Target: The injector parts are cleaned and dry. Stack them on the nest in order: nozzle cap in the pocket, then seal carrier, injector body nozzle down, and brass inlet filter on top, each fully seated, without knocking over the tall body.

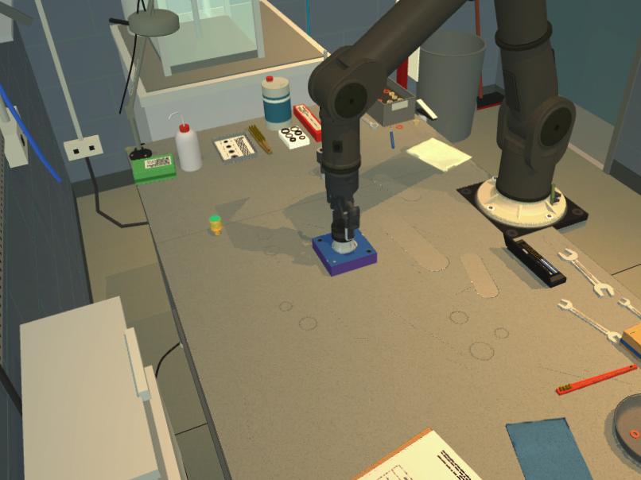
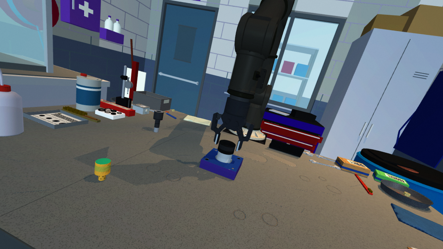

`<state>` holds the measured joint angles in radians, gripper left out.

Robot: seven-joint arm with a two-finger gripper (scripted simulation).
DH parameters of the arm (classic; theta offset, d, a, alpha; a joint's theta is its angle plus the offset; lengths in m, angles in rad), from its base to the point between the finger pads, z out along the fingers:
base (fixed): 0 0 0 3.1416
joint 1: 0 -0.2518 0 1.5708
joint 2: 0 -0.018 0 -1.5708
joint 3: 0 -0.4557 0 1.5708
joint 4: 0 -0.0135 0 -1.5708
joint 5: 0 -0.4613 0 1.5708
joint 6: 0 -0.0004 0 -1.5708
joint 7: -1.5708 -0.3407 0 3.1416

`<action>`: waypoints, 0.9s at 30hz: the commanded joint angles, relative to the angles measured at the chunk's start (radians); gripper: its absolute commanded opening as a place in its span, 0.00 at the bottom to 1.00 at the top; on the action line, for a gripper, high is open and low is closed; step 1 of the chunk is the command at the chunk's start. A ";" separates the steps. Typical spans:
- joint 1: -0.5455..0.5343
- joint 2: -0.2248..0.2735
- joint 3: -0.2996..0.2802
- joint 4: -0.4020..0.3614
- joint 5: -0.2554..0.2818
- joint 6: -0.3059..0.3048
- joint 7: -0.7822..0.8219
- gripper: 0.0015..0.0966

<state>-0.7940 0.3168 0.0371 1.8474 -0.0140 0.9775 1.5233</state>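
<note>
The injector body (image 2: 158,120) stands upright on the far bench, dark on top with a pale nozzle pointing down; the arm hides most of it from the side camera. The blue nest (image 1: 344,253) (image 2: 221,164) sits mid-bench. In its pocket stands the pale nozzle cap (image 2: 223,157), and the black seal carrier (image 2: 225,146) sits on top of it. My gripper (image 2: 227,143) (image 1: 345,227) is straight above the nest, straddling the seal carrier. It is open and holds nothing. The brass inlet filter (image 1: 215,224) (image 2: 103,168), green-topped, stands alone to the left.
A grey parts bin (image 1: 396,105) sits at the far edge by a blue-banded canister (image 1: 276,102), a wash bottle (image 1: 188,147) and an o-ring tray (image 1: 293,136). Wrenches (image 1: 586,272) and a red brush (image 1: 596,379) lie to the right, near the arm base (image 1: 521,204).
</note>
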 commanded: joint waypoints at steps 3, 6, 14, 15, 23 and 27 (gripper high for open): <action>0.000 -0.007 0.000 -0.005 0.000 0.010 0.000 0.78; -0.001 -0.020 0.001 -0.015 0.001 0.033 -0.001 0.78; -0.003 -0.074 0.003 -0.066 0.003 0.137 -0.003 0.78; -0.003 -0.080 0.003 -0.073 0.003 0.151 -0.003 0.78; -0.004 -0.104 0.004 -0.107 0.005 0.210 -0.004 0.78; -0.004 -0.105 0.004 -0.108 0.005 0.212 -0.004 0.78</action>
<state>-0.7982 0.2121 0.0412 1.7394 -0.0094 1.1902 1.5197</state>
